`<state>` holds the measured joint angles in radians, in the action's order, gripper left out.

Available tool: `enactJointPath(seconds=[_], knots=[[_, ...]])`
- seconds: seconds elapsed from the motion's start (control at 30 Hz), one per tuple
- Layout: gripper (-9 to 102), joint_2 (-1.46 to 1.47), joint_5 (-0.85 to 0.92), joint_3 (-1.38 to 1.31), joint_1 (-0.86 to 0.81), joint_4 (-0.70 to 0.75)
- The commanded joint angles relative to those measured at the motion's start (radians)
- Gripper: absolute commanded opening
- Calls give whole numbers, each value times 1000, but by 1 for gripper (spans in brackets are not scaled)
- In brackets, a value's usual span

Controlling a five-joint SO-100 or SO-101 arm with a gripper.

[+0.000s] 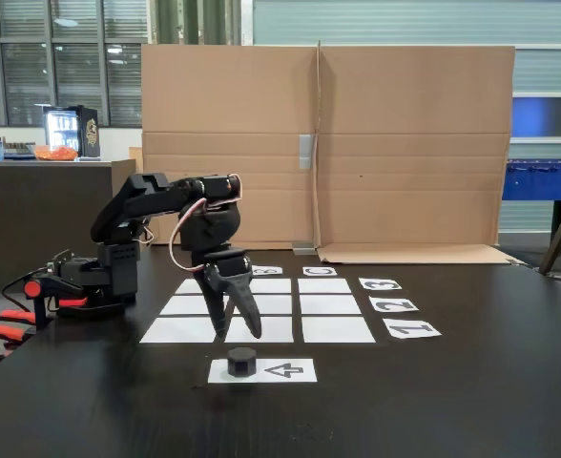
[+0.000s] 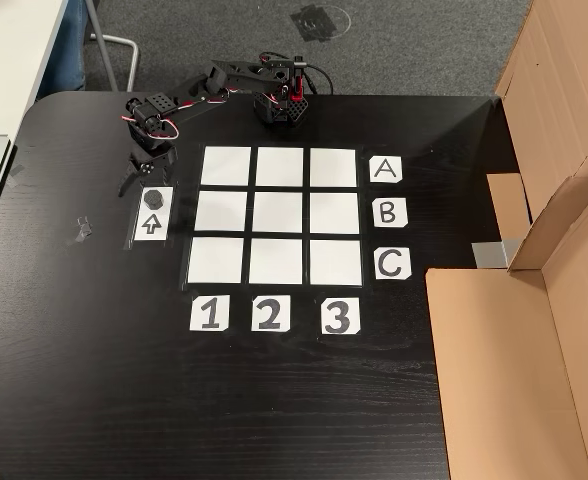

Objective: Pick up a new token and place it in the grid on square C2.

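Nearest the camera in the side-on fixed view, the token (image 1: pixel 241 362) sits on one end of the arrow sheet (image 1: pixel 279 370), on the dark counter (image 1: pixel 433 401). The pincer (image 1: pixel 239 334) hangs just above and slightly behind it, fingers spread fully and holding nothing.

The step in hand looks like the pickup. To do it well, the pincer should come straight down with one finger on each side of the token, close on its flat faces, then lift clear before swinging.

From above, the grid (image 2: pixel 280 216) holds nine white cells, none occupied. Square C2 (image 2: pixel 276 261) is the middle cell of the row beside the C card (image 2: pixel 393 264). There are three letter cards, three number cards, one token (image 2: pixel 154 196) and one arrow sheet.
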<state>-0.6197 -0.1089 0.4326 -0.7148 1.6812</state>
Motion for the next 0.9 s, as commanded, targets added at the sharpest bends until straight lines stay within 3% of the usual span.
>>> enactJointPath(seconds=[0.0, 0.87], knots=[[50, 0, -17, -38, 20, 8], [50, 112, -54, -126, 12, -2]])
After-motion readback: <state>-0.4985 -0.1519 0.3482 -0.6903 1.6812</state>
